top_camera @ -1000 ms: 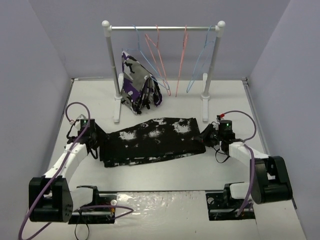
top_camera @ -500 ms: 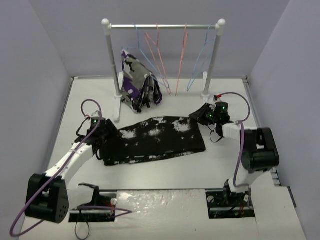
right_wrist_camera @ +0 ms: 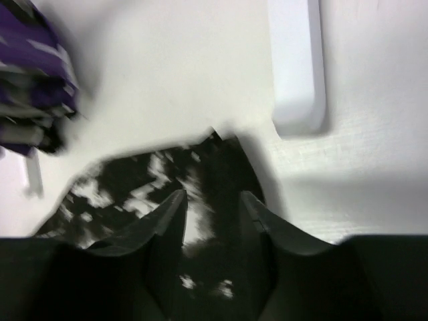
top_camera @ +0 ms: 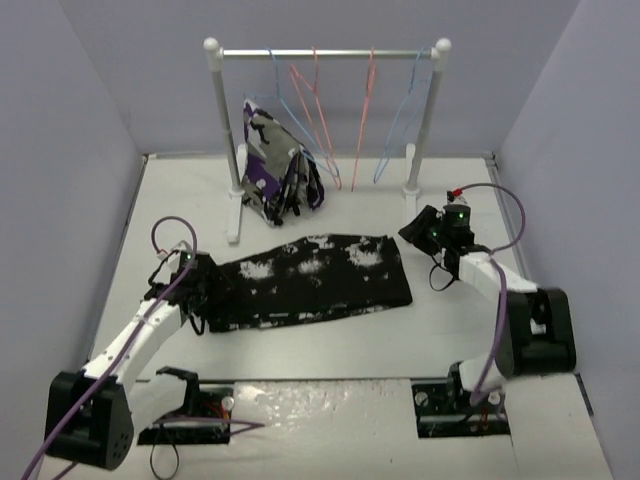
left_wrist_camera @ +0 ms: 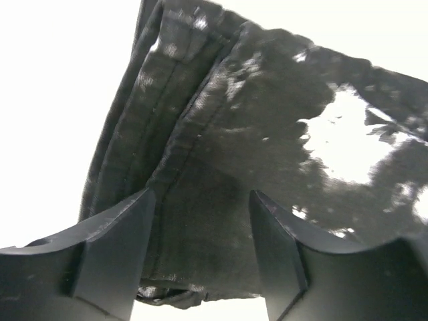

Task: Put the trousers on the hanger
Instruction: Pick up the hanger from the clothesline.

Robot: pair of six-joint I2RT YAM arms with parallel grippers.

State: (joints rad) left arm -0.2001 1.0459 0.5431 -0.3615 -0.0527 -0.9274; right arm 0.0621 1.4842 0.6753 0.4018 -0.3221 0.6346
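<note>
I have the trousers [top_camera: 318,280] lying flat across the middle of the table [top_camera: 330,345], folded lengthwise, well below the rail [top_camera: 325,54] at the top of the overhead view. The light-blue hanger [top_camera: 388,145] hangs from the right part of that rail, apart from the trousers. My left gripper [top_camera: 207,290] sits at the left end of the trousers; in its wrist view the fingers [left_wrist_camera: 114,254] stand spread with the seamed cloth lying between them, not pinched. My right gripper [top_camera: 412,232] is at the upper right corner of the trousers, its jaws a narrow gap apart with nothing clamped, though that wrist view is blurred. A purple patterned garment [top_camera: 278,180] hangs upper left of centre.
</note>
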